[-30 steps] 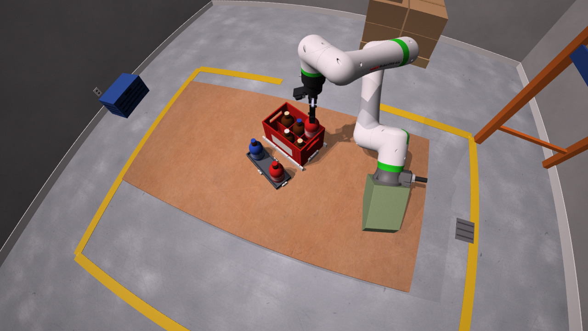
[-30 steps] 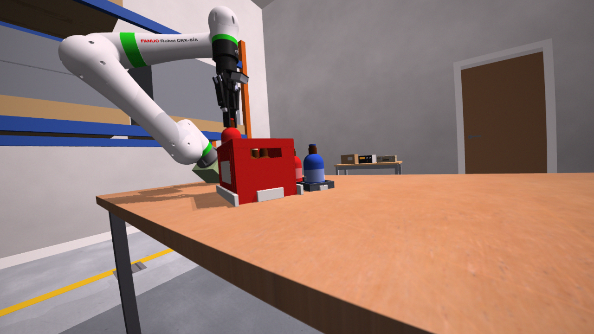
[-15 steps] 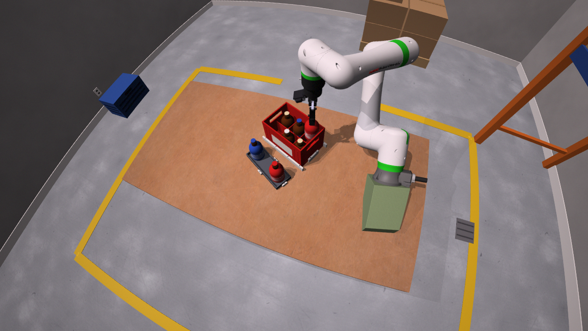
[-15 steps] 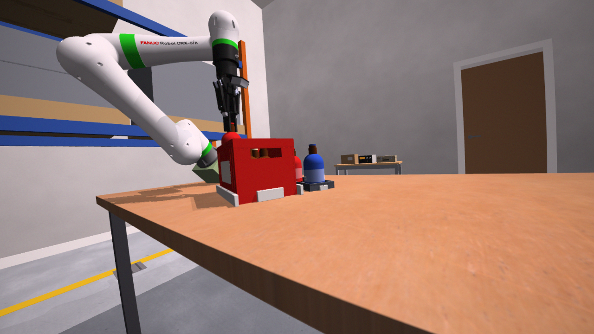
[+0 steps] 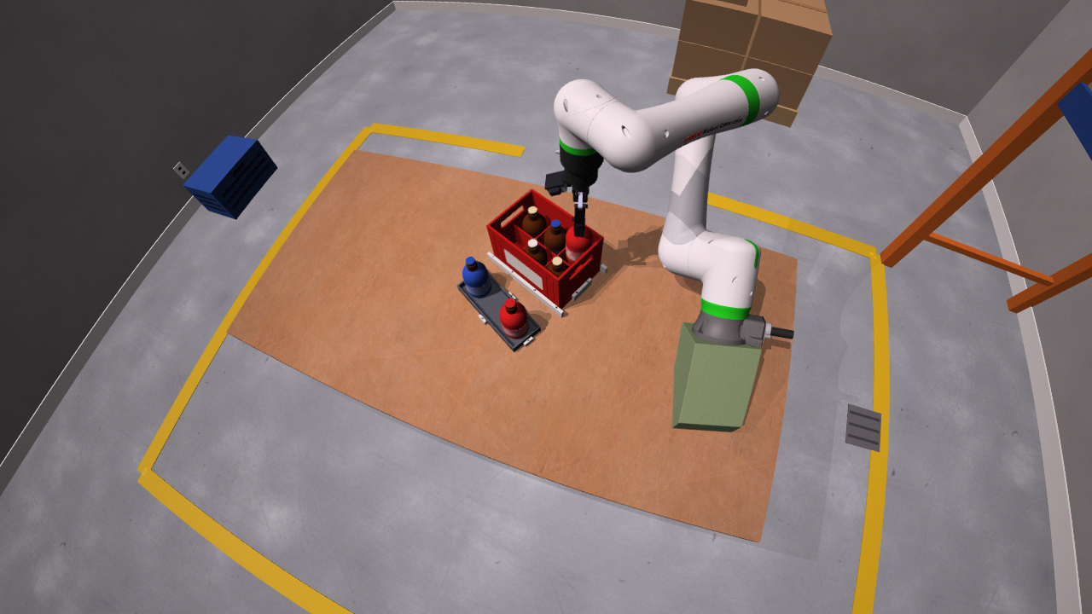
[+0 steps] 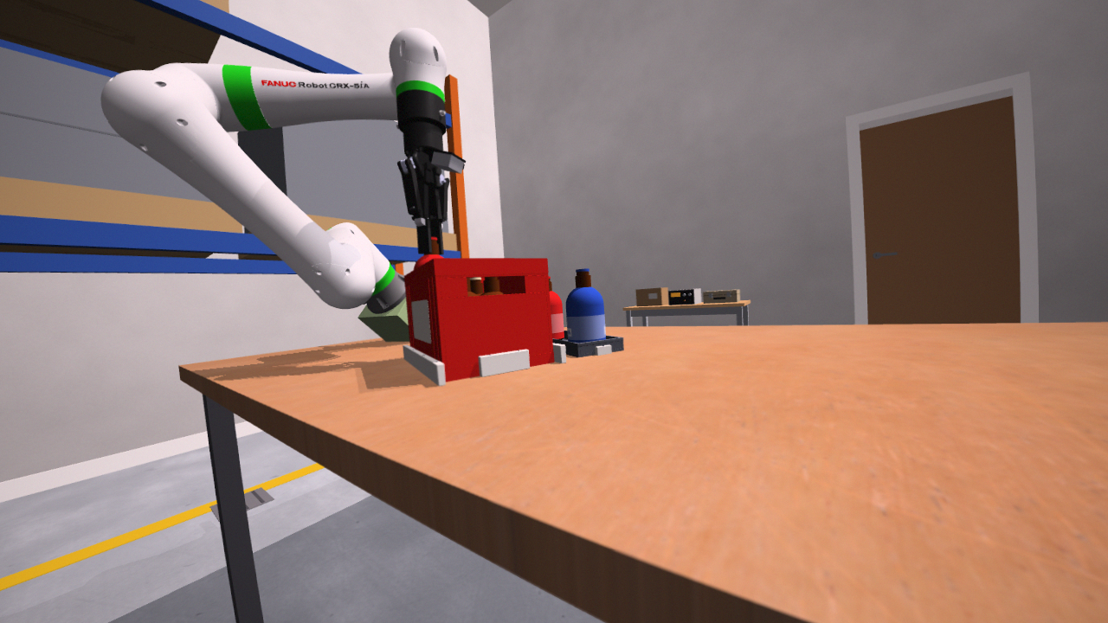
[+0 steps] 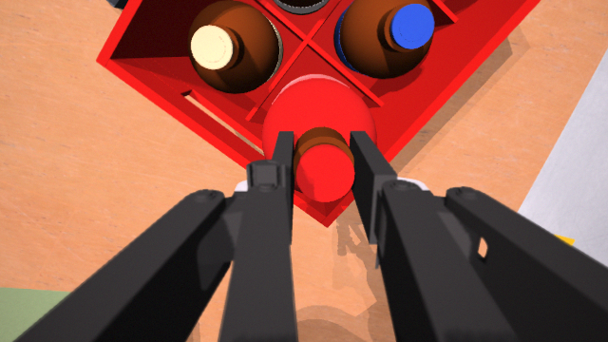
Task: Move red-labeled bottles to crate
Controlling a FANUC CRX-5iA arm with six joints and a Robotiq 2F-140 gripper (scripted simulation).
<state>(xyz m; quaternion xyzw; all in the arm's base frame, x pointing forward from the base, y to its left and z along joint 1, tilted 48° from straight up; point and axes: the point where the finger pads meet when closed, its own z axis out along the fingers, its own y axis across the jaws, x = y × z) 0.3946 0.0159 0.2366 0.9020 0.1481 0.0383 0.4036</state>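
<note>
Two black fingers of the gripper (image 7: 323, 159) pinch the brown neck of a red-labeled bottle (image 7: 318, 111), just under its red cap. This bottle has a round red shoulder and hangs upright, sunk into the corner slot of the red crate (image 7: 418, 102) nearest the arm; in the exterior view only its red top (image 6: 428, 260) peeks above the crate rim.

Next to it in the crate stand brown bottles: one with a cream cap (image 7: 211, 47) and one with a blue cap and blue label (image 7: 412, 26). From the top view two more cream-capped brown bottles (image 5: 534, 248) fill slots along the tray side.

White stops (image 6: 503, 362) sit against the crate's base on the tabletop (image 5: 366, 321). Just beside the crate lies a dark grey tray (image 5: 488, 309), carrying a blue-labeled bottle (image 5: 474, 277) at one end and a second red-labeled bottle (image 5: 513, 317) at the other, both upright.
</note>
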